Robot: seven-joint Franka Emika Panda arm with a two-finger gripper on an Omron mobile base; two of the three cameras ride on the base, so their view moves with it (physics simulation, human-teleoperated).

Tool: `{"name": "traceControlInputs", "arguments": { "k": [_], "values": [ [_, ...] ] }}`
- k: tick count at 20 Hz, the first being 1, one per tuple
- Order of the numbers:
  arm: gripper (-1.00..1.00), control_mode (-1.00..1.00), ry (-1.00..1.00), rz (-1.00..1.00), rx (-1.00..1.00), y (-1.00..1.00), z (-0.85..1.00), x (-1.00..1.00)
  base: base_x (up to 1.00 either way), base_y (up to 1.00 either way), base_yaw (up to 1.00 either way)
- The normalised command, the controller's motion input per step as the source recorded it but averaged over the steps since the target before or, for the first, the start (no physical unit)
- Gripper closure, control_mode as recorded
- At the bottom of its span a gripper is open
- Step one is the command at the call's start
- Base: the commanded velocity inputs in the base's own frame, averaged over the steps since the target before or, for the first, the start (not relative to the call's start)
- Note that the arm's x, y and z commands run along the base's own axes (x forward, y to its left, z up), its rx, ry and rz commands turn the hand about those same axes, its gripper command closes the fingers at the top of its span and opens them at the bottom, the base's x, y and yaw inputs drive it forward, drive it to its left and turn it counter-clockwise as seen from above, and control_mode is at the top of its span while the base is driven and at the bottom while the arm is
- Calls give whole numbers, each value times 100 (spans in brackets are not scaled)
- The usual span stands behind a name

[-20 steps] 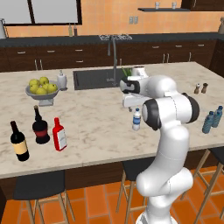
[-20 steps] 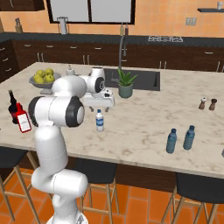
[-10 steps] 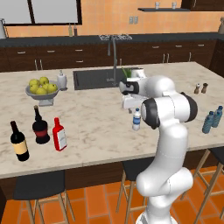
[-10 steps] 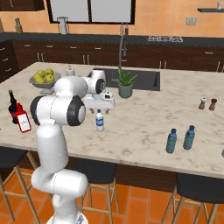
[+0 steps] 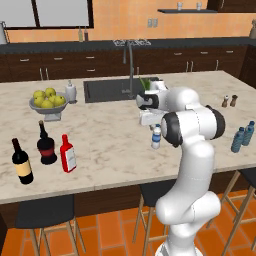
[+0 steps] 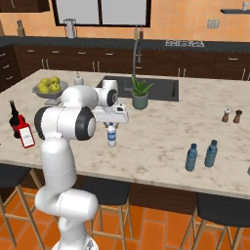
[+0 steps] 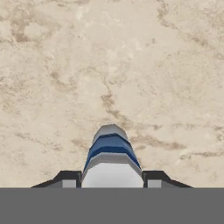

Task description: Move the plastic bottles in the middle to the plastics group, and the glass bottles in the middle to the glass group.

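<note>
The whitish-clear bottle with a blue label stood upright in the middle of the marble counter. The gripper hung directly over its cap, pointing straight down, fingers either side of the bottle; whether they were clenched on it could not be told. The arm folded forward from its shoulder, the hand level above the counter. The red bottle stood beside two dark wine bottles far left, two blue bottles far right.
</note>
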Motion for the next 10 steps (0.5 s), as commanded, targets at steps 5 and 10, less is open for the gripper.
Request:
{"name": "traceControlInputs", "arguments": {
  "k": [5, 10],
  "values": [
    [100, -100, 0, 0, 0, -16, 0, -6, 0, 0, 0],
    [100, -100, 0, -4, 0, -63, 29, -21, 0, 0, 0]
  ]
}}
